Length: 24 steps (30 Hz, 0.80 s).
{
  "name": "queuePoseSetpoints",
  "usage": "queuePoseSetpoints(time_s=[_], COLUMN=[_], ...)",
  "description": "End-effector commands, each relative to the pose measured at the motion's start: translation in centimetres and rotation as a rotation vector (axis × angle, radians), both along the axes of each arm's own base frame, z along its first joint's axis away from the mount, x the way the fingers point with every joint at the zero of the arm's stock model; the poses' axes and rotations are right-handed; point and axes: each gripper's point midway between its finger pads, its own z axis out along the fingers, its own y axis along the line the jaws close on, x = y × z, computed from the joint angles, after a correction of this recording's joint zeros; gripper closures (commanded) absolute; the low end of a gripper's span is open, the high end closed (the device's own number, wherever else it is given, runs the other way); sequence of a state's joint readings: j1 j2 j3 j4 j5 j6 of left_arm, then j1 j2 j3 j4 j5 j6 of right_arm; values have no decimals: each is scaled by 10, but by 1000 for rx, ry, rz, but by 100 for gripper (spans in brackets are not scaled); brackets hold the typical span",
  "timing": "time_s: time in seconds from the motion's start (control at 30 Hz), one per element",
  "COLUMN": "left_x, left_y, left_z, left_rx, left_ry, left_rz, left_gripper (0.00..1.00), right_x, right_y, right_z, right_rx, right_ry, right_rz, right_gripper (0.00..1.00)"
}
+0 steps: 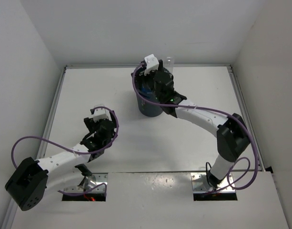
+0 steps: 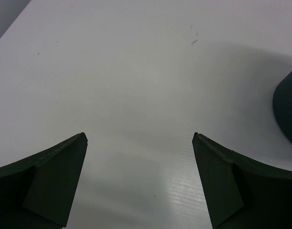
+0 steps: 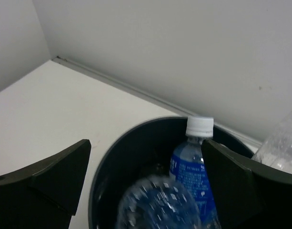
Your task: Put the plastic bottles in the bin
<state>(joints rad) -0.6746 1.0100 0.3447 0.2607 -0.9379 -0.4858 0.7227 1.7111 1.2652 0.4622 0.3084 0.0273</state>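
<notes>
The dark round bin (image 1: 149, 106) stands at the back middle of the table. My right gripper (image 1: 154, 80) hovers over its mouth, open and empty (image 3: 146, 141). In the right wrist view a blue-label bottle with a white cap (image 3: 192, 167) stands inside the bin (image 3: 131, 143). A second bottle (image 3: 160, 205) shows blurred in the bin's mouth, below my open jaws and touching neither finger. A clear bottle (image 3: 283, 147) sticks up out of the bin, also in the top view (image 1: 170, 61). My left gripper (image 1: 101, 123) is open and empty over bare table (image 2: 139, 136).
White walls close in the table at the back and both sides. The back wall is close behind the bin. The bin's dark side shows at the right edge of the left wrist view (image 2: 287, 107). Purple cables loop along both arms.
</notes>
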Motion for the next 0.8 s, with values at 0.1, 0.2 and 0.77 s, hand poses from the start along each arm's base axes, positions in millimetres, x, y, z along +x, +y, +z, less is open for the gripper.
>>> queuePoseSetpoints(time_s=[0.1,0.2,0.77], left_x=[2,2,4], left_y=[-6,-6,-9], left_z=[11,11,10], left_rx=[-34,-34,-22], left_ry=[-44,-44,-32], left_rz=[-14,-14,-24], left_gripper=[1,1,1], right_x=[-2,-2,-61], right_y=[1,-10,-208], right_z=[86,125,34], right_rx=[85,94,185], right_ry=[-138,-165,344], right_rz=[-49,-94,-593], right_gripper=[0,0,0])
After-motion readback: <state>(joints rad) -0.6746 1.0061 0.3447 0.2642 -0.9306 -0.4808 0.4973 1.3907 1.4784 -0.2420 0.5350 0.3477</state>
